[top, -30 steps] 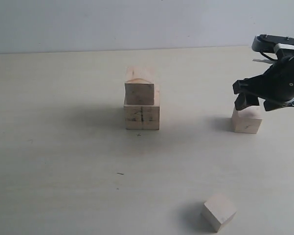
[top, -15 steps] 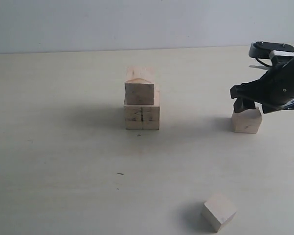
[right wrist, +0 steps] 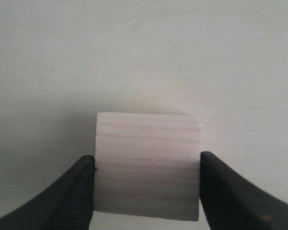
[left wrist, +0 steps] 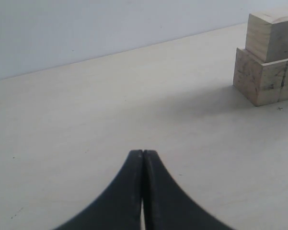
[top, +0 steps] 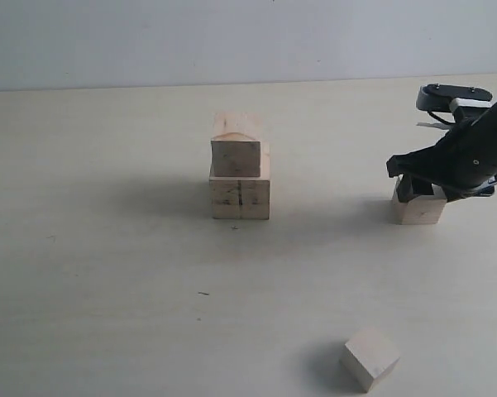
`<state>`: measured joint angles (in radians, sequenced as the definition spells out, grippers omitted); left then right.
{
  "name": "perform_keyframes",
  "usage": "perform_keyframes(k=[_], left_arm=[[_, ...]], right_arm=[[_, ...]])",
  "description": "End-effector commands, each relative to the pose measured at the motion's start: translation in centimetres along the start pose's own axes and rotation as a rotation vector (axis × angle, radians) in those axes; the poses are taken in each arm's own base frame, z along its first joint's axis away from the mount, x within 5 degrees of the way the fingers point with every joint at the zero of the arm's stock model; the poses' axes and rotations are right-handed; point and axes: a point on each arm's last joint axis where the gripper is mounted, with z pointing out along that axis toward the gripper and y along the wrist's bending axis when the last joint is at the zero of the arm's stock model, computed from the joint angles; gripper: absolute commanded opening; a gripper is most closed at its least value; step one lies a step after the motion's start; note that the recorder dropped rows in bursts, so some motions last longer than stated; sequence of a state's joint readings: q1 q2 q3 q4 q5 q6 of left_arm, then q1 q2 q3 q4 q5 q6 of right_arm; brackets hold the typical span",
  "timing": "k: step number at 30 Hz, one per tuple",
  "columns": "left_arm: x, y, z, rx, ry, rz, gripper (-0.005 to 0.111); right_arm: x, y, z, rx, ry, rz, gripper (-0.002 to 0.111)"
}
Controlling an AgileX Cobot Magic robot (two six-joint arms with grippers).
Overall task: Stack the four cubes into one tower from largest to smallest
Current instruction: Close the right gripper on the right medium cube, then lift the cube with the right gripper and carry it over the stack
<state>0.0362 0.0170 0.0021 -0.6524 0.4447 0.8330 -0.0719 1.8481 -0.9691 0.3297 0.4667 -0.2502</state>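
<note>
Two of the four cubes stand stacked mid-table: the largest cube (top: 240, 197), with a dark seam, carries a second cube (top: 236, 149) with reddish grain arcs. A third cube (top: 418, 211) rests on the table at the right. My right gripper (top: 422, 188) is down over it, and in the right wrist view its fingers press against both sides of that cube (right wrist: 147, 158). A fourth cube (top: 370, 357) lies turned at an angle near the front edge. My left gripper (left wrist: 143, 153) is shut and empty, well above bare table, with the stacked pair (left wrist: 266, 79) well ahead of it.
The pale tabletop (top: 107, 273) ends at a white wall (top: 231, 41) behind. The left arm is outside the exterior view. A small dark speck (top: 203, 293) lies in front of the stack.
My right gripper has come down around the right-hand cube and its jaws have narrowed onto the cube's sides. The cubes and the left gripper have not moved.
</note>
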Motion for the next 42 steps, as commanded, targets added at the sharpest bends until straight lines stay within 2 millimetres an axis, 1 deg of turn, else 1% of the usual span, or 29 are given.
perform_keyframes(k=[1, 3, 5, 9, 11, 12, 13, 14, 17, 19, 20, 21, 23, 24, 26, 28, 29, 30, 31, 35, 38, 40, 42], left_arm=[[-0.1, 0.0, -0.1, 0.003, -0.008, 0.005, 0.000], [-0.1, 0.0, -0.1, 0.003, -0.008, 0.005, 0.000], [-0.1, 0.0, -0.1, 0.003, -0.008, 0.003, 0.000], [-0.1, 0.0, -0.1, 0.003, -0.008, 0.003, 0.000], [-0.1, 0.0, -0.1, 0.003, -0.008, 0.003, 0.000], [-0.1, 0.0, -0.1, 0.003, -0.008, 0.003, 0.000], [-0.1, 0.0, -0.1, 0.003, -0.008, 0.003, 0.000], [-0.1, 0.0, -0.1, 0.003, -0.008, 0.006, 0.000], [-0.1, 0.0, -0.1, 0.003, -0.008, 0.006, 0.000], [-0.1, 0.0, -0.1, 0.003, -0.008, 0.006, 0.000], [-0.1, 0.0, -0.1, 0.003, -0.008, 0.006, 0.000], [-0.1, 0.0, -0.1, 0.003, -0.008, 0.006, 0.000], [-0.1, 0.0, -0.1, 0.003, -0.008, 0.006, 0.000], [-0.1, 0.0, -0.1, 0.003, -0.008, 0.006, 0.000], [-0.1, 0.0, -0.1, 0.003, -0.008, 0.006, 0.000], [-0.1, 0.0, -0.1, 0.003, -0.008, 0.006, 0.000], [-0.1, 0.0, -0.1, 0.003, -0.008, 0.006, 0.000], [-0.1, 0.0, -0.1, 0.003, -0.008, 0.006, 0.000], [-0.1, 0.0, -0.1, 0.003, -0.008, 0.006, 0.000], [-0.1, 0.0, -0.1, 0.001, -0.020, 0.009, 0.000], [-0.1, 0.0, -0.1, 0.001, -0.020, 0.009, 0.000], [-0.1, 0.0, -0.1, 0.001, -0.020, 0.009, 0.000], [-0.1, 0.0, -0.1, 0.001, -0.020, 0.009, 0.000]], right_arm=[[0.2, -0.1, -0.1, 0.003, 0.039, 0.013, 0.045], [0.0, 0.0, -0.2, -0.005, 0.044, 0.022, 0.038], [-0.4, 0.2, -0.6, -0.023, 0.075, 0.023, 0.034], [-1.5, 0.9, -2.1, -0.063, 0.149, 0.004, 0.034], [-2.5, 1.4, -3.3, -0.094, 0.197, -0.017, 0.034], [-3.3, 1.9, -4.3, -0.116, 0.213, -0.025, 0.034], [-3.6, 2.4, -4.8, -0.138, 0.221, -0.028, 0.034], [-4.3, 3.3, -5.7, -0.162, 0.224, -0.048, 0.034], [-5.1, 5.0, -8.0, -0.192, 0.218, -0.099, 0.034], [-6.2, 7.1, -10.8, -0.216, 0.158, -0.167, 0.034], [-6.7, 8.5, -12.7, -0.236, 0.133, -0.213, 0.034], [-7.0, 9.4, -13.7, -0.246, 0.111, -0.236, 0.034], [-7.9, 12.1, -16.3, -0.290, 0.026, -0.270, 0.034], [-8.3, 13.8, -17.7, -0.327, -0.023, -0.299, 0.034], [-8.5, 16.0, -19.1, -0.375, -0.071, -0.370, 0.034], [-8.8, 17.5, -19.3, -0.387, -0.087, -0.405, 0.034], [-9.0, 18.3, -18.9, -0.400, -0.077, -0.380, 0.034], [-9.1, 19.4, -18.2, -0.420, -0.053, -0.345, 0.034], [-9.2, 20.0, -17.5, -0.428, -0.035, -0.335, 0.034], [-8.8, 23.7, -14.7, -0.486, 0.024, -0.404, 0.034], [-8.7, 24.6, -13.8, -0.475, 0.036, -0.420, 0.034], [-8.8, 24.3, -13.6, -0.432, 0.043, -0.375, 0.033], [-9.1, 23.6, -13.3, -0.350, 0.034, -0.352, 0.033]])
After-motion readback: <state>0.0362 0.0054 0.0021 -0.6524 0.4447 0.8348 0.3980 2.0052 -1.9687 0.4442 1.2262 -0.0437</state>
